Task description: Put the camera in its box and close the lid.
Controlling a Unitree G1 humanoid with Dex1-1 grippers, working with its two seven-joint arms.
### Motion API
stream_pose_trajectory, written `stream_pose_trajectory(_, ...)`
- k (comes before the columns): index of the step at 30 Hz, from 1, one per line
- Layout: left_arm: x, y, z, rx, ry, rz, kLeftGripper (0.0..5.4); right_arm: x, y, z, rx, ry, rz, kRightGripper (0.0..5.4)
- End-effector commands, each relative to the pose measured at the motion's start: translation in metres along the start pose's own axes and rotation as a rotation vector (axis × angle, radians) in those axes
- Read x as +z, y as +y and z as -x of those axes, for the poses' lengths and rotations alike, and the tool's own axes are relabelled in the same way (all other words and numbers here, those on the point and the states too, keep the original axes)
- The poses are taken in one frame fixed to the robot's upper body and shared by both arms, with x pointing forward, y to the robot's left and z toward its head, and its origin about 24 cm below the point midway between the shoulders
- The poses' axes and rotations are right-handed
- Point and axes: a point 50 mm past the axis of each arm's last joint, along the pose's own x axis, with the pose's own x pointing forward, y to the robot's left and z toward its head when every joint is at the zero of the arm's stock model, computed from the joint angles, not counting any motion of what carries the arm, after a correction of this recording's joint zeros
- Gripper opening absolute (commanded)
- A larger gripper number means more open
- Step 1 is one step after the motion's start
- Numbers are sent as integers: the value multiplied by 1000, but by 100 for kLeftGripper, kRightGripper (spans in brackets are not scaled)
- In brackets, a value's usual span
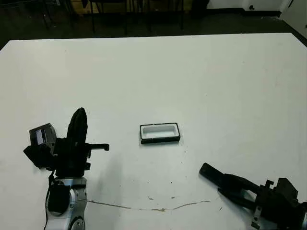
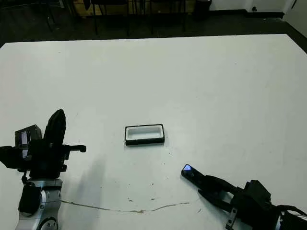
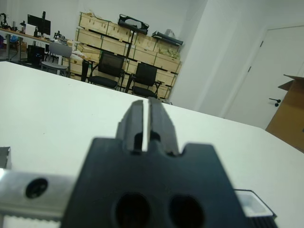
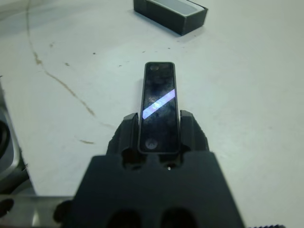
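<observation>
The box (image 1: 160, 140) lies open near the table's middle, black outside with a white lining and nothing in it. My right gripper (image 4: 159, 130) is low over the table's front right, shut on the camera (image 4: 159, 104). The slim black bar sticks out past the fingers and points at the box (image 4: 187, 21), a short way off. A bluish glint marks the camera's tip (image 2: 187, 168). At the front left my left gripper (image 1: 79, 117) points up, shut on nothing. The lid (image 1: 42, 135), black with a pale strip, shows just left of that arm, partly hidden.
A thin brown line (image 1: 153, 208) runs across the white table (image 1: 216, 86) near its front edge. Beyond the far edge the left wrist view shows chairs (image 3: 142, 78) and shelves of crates (image 3: 118, 38).
</observation>
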Motion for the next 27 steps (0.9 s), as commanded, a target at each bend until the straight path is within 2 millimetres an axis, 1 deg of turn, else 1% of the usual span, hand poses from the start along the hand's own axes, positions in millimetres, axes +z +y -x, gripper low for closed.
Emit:
stream_pose_trajectory(1, -9, 6, 11, 21, 76, -24, 0, -12, -8, 0, -82, 30, -147, 72)
stream_pose_trajectory(3, -9, 5, 11, 20, 77, -26, 0, -3, -21, -2, -104, -22, -188, 72)
stream_pose_trajectory(5, -10, 4, 11, 19, 74, -31, 0, 14, -39, -7, -69, -132, -217, 72)
stream_pose_trajectory(6, -10, 3, 11, 19, 72, -34, 0, 22, -48, -8, -62, -159, -214, 71)
stream_pose_trajectory(9, -11, 3, 11, 23, 78, -22, 0, 49, -75, -14, -116, -142, -142, 71)
stream_pose_trajectory(11, -11, 3, 12, 27, 82, -23, 0, 68, -93, -24, -83, -211, -100, 71)
stream_pose_trajectory(12, -11, 3, 12, 26, 82, -25, 0, 79, -102, -32, -31, -261, -68, 71)
stream_pose_trajectory(14, -11, 2, 11, 24, 81, -25, 0, 101, -112, -47, 52, -312, 4, 71)
stream_pose_trajectory(16, -12, 2, 11, 24, 78, -29, 0, 124, -117, -61, 103, -306, 69, 71)
stream_pose_trajectory(18, -12, 2, 10, 27, 77, -35, 0, 144, -117, -76, 157, -283, 91, 71)
stream_pose_trajectory(20, -13, 2, 10, 29, 77, -32, 0, 159, -115, -90, 206, -267, 115, 71)
stream_pose_trajectory(23, -14, 1, 10, 29, 83, -23, 0, 173, -112, -110, 302, -225, 194, 71)
stream_pose_trajectory(27, -14, 1, 9, 20, 79, -31, 0, 179, -111, -134, 416, -112, 252, 71)
